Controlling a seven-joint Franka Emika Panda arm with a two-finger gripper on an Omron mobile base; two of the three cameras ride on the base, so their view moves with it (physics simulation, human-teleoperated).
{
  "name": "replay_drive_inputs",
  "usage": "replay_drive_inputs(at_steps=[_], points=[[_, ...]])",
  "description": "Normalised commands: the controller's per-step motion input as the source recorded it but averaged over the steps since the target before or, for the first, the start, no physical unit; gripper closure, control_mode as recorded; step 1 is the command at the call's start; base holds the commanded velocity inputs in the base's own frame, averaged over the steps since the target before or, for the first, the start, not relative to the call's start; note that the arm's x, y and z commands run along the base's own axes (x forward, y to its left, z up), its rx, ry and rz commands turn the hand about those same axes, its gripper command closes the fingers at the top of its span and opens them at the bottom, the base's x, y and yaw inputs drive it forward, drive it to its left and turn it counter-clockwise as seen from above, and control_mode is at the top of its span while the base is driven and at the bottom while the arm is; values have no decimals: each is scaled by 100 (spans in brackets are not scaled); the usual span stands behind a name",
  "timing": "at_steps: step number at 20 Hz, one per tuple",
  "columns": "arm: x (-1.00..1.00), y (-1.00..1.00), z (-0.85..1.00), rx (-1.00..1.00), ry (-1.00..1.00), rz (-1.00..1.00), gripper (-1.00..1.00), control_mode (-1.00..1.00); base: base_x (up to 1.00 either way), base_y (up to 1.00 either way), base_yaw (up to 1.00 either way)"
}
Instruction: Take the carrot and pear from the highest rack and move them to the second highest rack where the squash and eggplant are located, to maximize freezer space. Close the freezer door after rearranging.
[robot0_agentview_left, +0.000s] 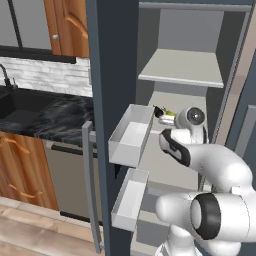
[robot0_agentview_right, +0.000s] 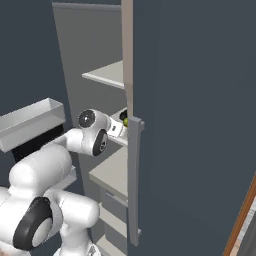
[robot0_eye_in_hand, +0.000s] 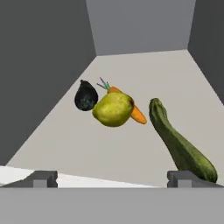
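**Now all four pieces lie on one rack**

In the hand view the claw (robot0_eye_in_hand: 111, 179) stands released, holding nothing, before a grey rack (robot0_eye_in_hand: 144, 74). The pear (robot0_eye_in_hand: 113, 109) lies in front of the carrot (robot0_eye_in_hand: 136, 114), apparently touching it. The dark eggplant (robot0_eye_in_hand: 85, 96) sits just beside them, and the long green squash (robot0_eye_in_hand: 181, 146) lies on the other side.

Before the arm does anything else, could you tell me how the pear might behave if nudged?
The pear looks round and smooth, so it would probably roll. It rests against the carrot, which may shift with it. The eggplant close beside it might block rolling that way.
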Motion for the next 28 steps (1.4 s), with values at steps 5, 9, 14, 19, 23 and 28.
replay_drive_inputs(at_steps=[5,9,14,19,23,28], points=[[-50,2,54,5,10,0,-100,-100,0,0,0],[-57,-1,49,7,13,0,-100,-100,0,0,0],[-75,-1,32,5,1,0,-100,-100,0,0,0],[-85,0,20,3,0,0,-100,-100,0,0,0],[-88,0,14,4,0,0,-100,-100,0,0,0],[-85,0,15,0,0,0,-100,-100,0,0,0]])
